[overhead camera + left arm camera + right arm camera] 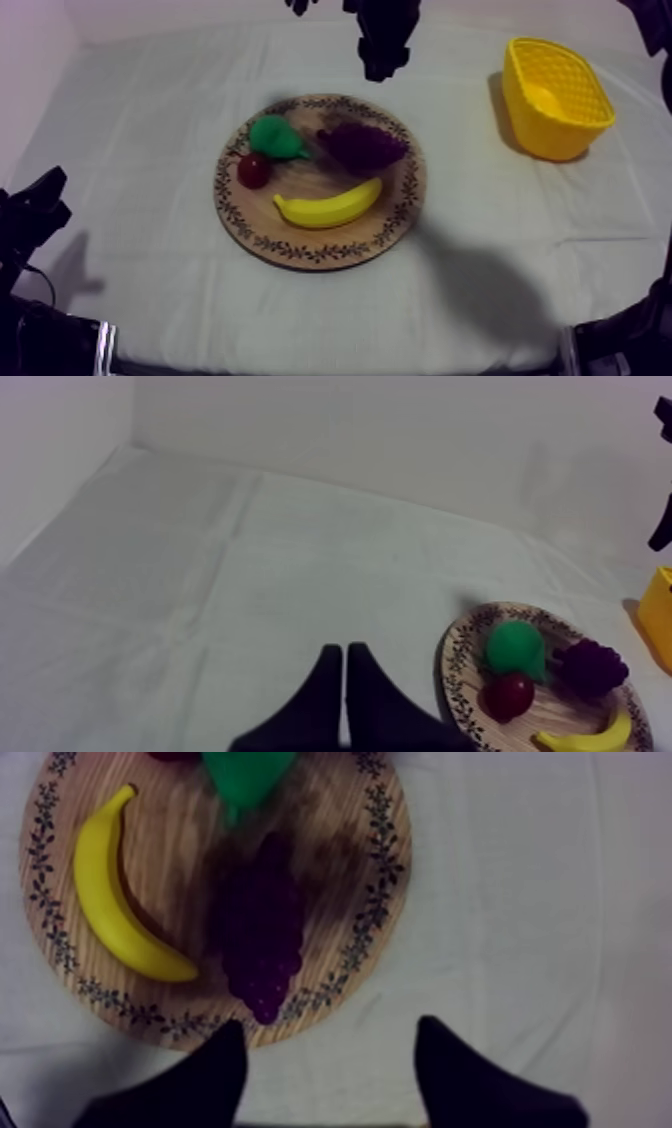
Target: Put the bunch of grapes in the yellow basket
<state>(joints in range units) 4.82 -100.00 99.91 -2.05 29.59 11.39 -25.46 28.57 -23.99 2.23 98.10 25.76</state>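
Note:
The dark purple bunch of grapes [362, 146] lies on the right part of the round wooden board [300, 238], beside a green pear [275, 137], a small red fruit [252, 171] and a banana [328, 207]. My right gripper [380, 58] hangs above the table just behind the board. In the right wrist view it [335, 1052] is open, its fingers [225, 1072] spread over the cloth just off the board's rim [340, 852], with the grapes [262, 932] straight ahead. The yellow basket [555, 97] stands at the far right. My left gripper [345, 676] is shut and rests at the table's left side.
In the left wrist view the board [458, 666] with the pear [515, 648], red fruit [508, 696] and grapes [592, 666] lies off to the side, and a corner of the basket [658, 611] shows beyond it. Bare cloth surrounds the board.

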